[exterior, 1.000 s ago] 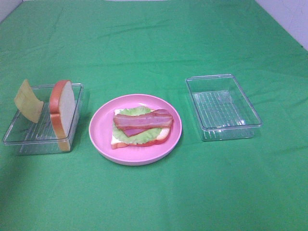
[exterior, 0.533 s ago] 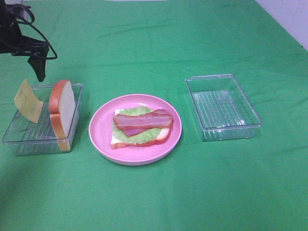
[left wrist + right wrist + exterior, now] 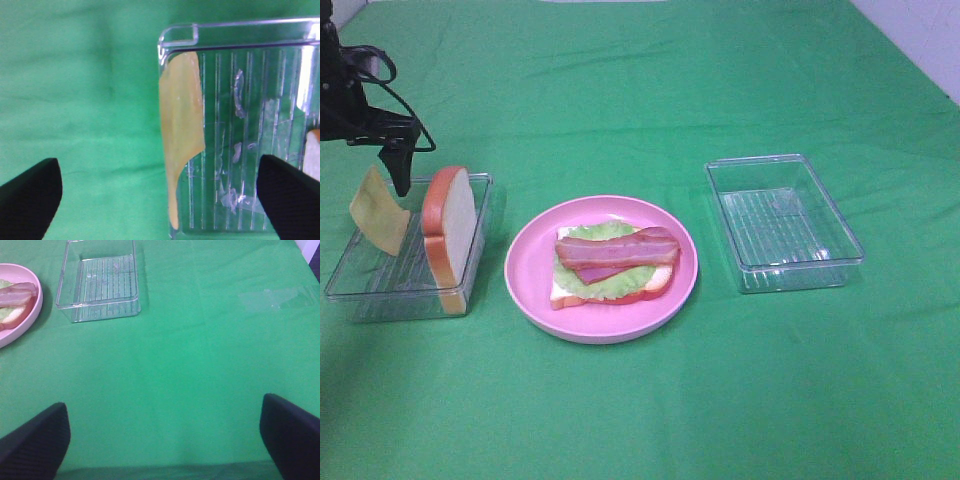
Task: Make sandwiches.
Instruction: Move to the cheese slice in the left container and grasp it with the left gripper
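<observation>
Bottom layers are done. On the round pink plate (image 3: 525,285) at mid-worktop lie a white bread slice with orange-brown crust (image 3: 560,292), a pale green lettuce leaf (image 3: 610,285) and reddish-pink bacon strips (image 3: 617,250), their long axis running across towards the worktop's left and right edges.

Cheese and lid remain, I judge. Both sit in the clear ribbed plastic tray (image 3: 350,288) near the worktop's left edge. The yellow cheese square (image 3: 182,125) leans tilted on that tray's outer wall, its upper edge pointing out over it. The second bread slice (image 3: 452,235) stands on edge by the wall nearest the plate, lengthwise front to back.

My left claw (image 3: 158,165) hangs above the cheese, spread wide and grasping nothing. My right claw (image 3: 164,405) is likewise released over bare green cloth.
</observation>
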